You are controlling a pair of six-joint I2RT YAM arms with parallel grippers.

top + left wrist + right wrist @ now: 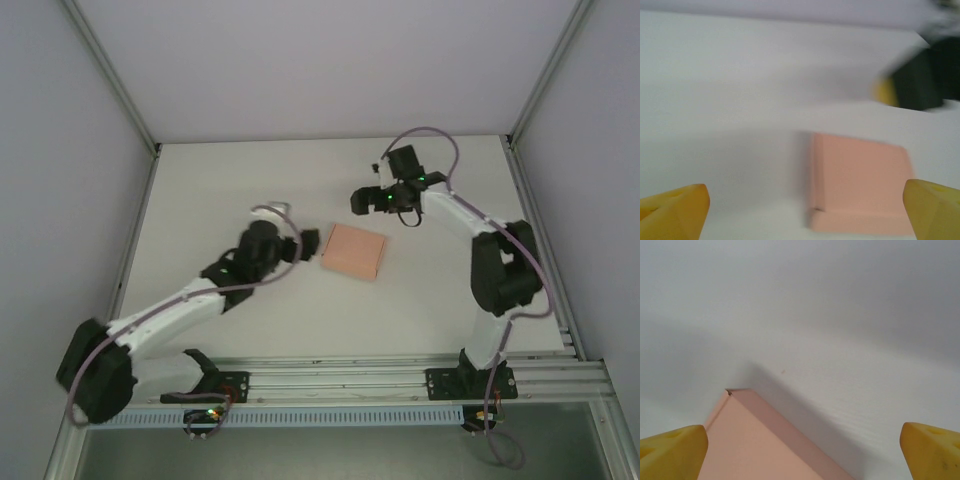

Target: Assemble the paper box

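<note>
Item: one paper box [354, 251], folded shut, at the middle of the table [250, 180]. We list left gripper [308, 243] just beside it and right gripper [360, 201] near it, both spread apart and empty, the assembly apparently finished.

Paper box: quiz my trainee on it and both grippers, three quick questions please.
1. True or false: the paper box lies as a flat, unfolded sheet.
2. Which gripper holds the box? A) the left gripper B) the right gripper C) neither, both are open.
3. What does the box rest on?
Key: 1 false, it is a folded shallow box. 2 C. 3 the table.
</note>
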